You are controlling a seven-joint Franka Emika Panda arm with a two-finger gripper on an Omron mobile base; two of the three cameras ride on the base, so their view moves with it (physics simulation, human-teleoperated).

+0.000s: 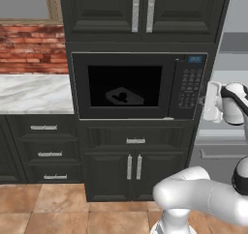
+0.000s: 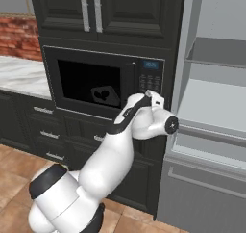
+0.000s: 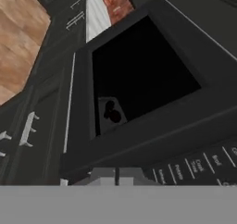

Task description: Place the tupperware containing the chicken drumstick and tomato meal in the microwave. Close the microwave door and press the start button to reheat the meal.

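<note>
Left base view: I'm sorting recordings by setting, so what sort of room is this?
Most likely a rendered home kitchen: a built-in microwave set among dark cabinet doors, a marble counter under a brick wall, and a pale fridge alongside.

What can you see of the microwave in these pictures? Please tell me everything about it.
The microwave is a wide black oven, built into dark cabinets beside a marble counter. Its door is shut; through the dark glass the tupperware shows faintly, with dark food shapes in it. On the right is a black keypad with a small blue display. The white arm reaches to the keypad, and its tool, shut, is at the buttons; contact cannot be confirmed.
</note>
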